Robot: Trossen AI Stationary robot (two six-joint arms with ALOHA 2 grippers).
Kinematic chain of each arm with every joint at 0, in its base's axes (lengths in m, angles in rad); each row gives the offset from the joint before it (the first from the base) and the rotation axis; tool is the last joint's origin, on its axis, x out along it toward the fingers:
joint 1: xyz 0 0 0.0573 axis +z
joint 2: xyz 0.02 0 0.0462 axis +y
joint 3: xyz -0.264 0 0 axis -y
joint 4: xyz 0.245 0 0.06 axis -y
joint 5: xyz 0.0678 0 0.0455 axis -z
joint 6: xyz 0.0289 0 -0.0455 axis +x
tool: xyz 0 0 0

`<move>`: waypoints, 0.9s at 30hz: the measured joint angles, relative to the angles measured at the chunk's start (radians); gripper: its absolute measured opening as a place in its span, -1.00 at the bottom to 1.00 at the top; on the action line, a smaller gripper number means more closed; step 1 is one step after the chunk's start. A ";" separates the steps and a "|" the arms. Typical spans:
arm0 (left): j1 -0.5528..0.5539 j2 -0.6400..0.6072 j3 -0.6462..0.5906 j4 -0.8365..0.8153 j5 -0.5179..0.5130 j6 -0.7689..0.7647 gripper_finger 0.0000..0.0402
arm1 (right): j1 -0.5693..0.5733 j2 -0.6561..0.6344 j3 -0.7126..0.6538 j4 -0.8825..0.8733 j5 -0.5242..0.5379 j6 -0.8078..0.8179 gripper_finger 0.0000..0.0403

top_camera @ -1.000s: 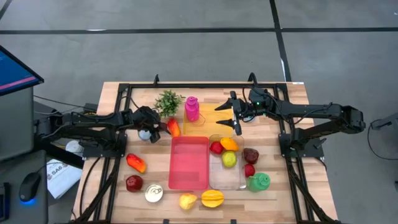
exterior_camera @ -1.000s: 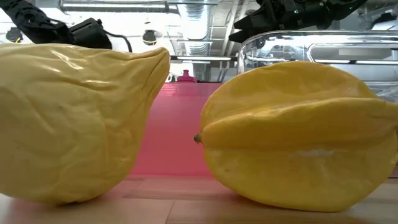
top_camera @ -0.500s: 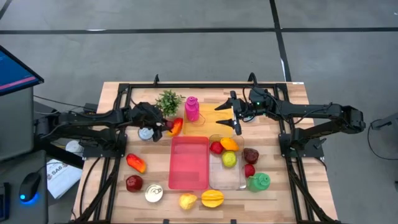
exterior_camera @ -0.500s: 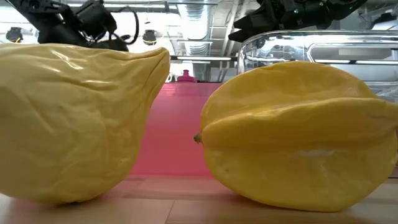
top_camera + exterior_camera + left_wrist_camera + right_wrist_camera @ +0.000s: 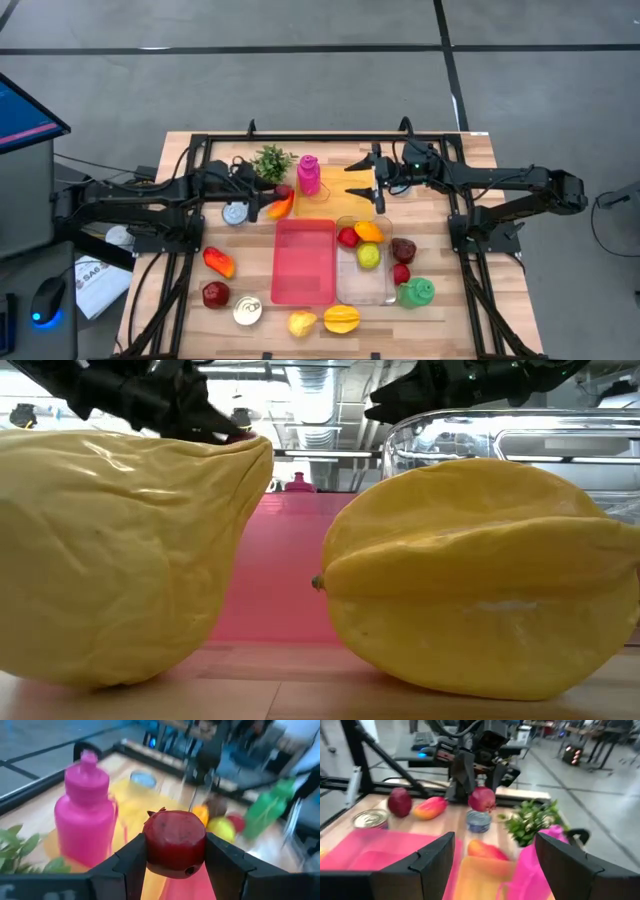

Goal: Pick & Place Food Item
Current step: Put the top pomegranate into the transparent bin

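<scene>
A dark red pomegranate (image 5: 175,842) sits between the fingers of my left gripper (image 5: 278,192), which is shut on it above the table's left middle. From the right wrist view, the pomegranate (image 5: 481,798) hangs above a small tin can (image 5: 479,821). Past it lie the pink tray (image 5: 304,260) and a clear container (image 5: 383,292) holding several fruits. My right gripper (image 5: 366,188) stands open over the yellow mat (image 5: 340,190) with nothing between its fingers. My left gripper pinches the pomegranate by its two opposite sides (image 5: 150,845) between its two fingers. The fingers come nearly level from the table's left. The fruit is lifted clear of the table.
A pink bottle (image 5: 308,175) and a green plant (image 5: 270,160) stand just beyond the left gripper. An orange-red fruit (image 5: 281,208) lies below it. More fruits and a can (image 5: 247,312) lie along the near edge; two yellow fruits (image 5: 470,575) fill the low view.
My left gripper has risen and tipped from pointing down to nearly level, swinging toward the far right past the can. The pomegranate has come up with it and now hangs clear of the table.
</scene>
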 joint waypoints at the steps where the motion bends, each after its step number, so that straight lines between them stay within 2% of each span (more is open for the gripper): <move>1: 0.000 -0.003 0.000 0.013 0.000 -0.024 -0.18 | 0.000 0.000 0.000 0.010 0.011 -0.016 0.34; 8: 0.001 -0.005 0.000 0.106 0.000 -0.169 -0.18 | 0.019 0.002 0.000 0.106 0.075 -0.088 0.34; 11: 0.001 -0.005 0.000 0.140 0.000 -0.225 -0.17 | 0.047 0.045 0.000 0.180 0.101 -0.129 0.34; 19: 0.001 -0.005 0.000 0.185 0.053 -0.338 -0.17 | 0.118 0.266 -0.002 0.494 0.171 -0.323 0.34; 27: 0.001 -0.002 -0.001 0.193 0.053 -0.378 -0.16 | 0.145 0.456 0.008 0.894 0.176 -0.406 0.34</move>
